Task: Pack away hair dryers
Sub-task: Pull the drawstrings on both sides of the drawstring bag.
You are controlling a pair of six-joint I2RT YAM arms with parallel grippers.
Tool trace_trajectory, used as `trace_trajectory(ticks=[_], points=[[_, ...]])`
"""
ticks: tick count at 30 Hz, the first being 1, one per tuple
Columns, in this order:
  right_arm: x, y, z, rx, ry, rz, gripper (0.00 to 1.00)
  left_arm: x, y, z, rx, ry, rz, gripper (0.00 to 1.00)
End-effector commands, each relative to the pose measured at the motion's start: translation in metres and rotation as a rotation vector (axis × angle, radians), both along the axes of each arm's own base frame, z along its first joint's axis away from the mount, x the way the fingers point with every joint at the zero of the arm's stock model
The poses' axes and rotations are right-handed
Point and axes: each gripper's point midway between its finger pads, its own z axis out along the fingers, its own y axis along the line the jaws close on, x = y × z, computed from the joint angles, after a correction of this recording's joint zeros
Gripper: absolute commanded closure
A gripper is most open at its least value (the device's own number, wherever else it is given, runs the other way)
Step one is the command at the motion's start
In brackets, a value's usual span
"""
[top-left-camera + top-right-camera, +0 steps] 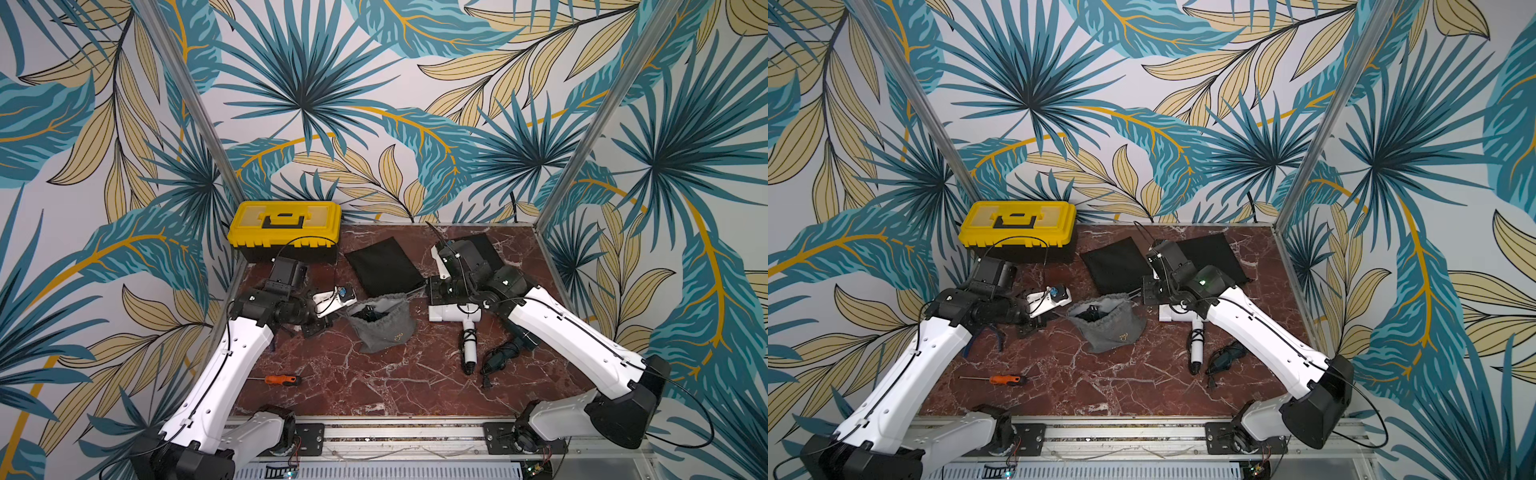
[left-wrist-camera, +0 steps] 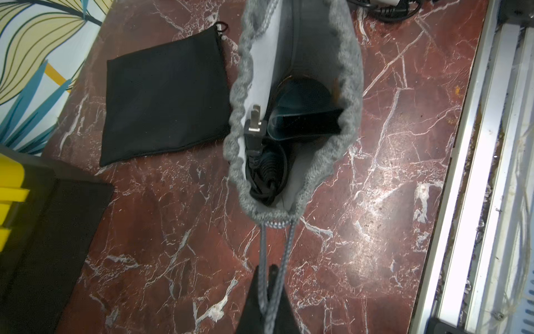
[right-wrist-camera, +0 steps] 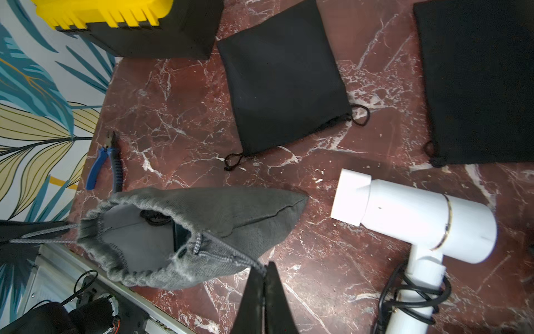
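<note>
Pouch [image 3: 245, 214] is matt woven cloth, hair dryer [image 3: 419, 219] smooth plastic

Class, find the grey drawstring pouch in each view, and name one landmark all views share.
Top view: grey pouch at table centre.
Top view: grey pouch at table centre.
Left wrist: grey pouch mid-frame, mouth open.
Right wrist: grey pouch beside white hair dryer.
Shared landmark: yellow toolbox.

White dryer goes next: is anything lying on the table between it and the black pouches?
Nothing visible. Only bare table separates the white dryer from the black pouch beside the toolbox and the second black pouch. Both lie flat.
</note>
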Motion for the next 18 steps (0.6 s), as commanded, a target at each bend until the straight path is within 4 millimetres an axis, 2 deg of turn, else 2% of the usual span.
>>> trace_trajectory(ticks=[1,7,18], points=[[0.003,-0.027,0.017,-0.055,-0.044,-0.065,1.00,0.005,0.012,0.017,0.064,-0.074,0.021,1.00],[0.008,-0.064,0.039,-0.019,-0.101,-0.167,1.00,0.021,0.033,0.031,0.093,-0.116,0.120,1.00],[-0.001,-0.109,0.043,0.004,-0.109,-0.264,1.00,0.052,0.074,0.061,0.002,-0.128,0.341,1.00]])
